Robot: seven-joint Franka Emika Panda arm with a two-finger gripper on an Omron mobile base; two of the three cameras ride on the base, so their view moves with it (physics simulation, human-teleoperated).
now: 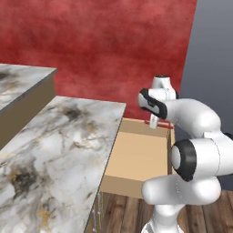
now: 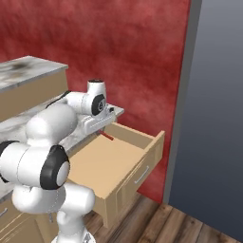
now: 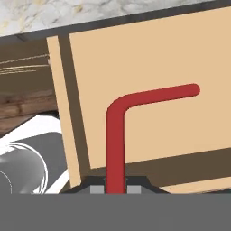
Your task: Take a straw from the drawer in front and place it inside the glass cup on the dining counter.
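The gripper (image 3: pixel 115 188), clenched on the bent red straw (image 3: pixel 118 135) above the open drawer (image 2: pixel 142 137), should lift it straight, clearing the walls.

A rendered home kitchen. Shown by marble counter tops (image 1: pixel 59 150) veined black and gold on tan wooden cabinets, a pulled-out wooden drawer (image 2: pixel 137 163) with a metal handle, a plank wood floor (image 2: pixel 190 228), a mottled red wall (image 1: pixel 113 50), and a tall grey panel (image 2: pixel 213 118).
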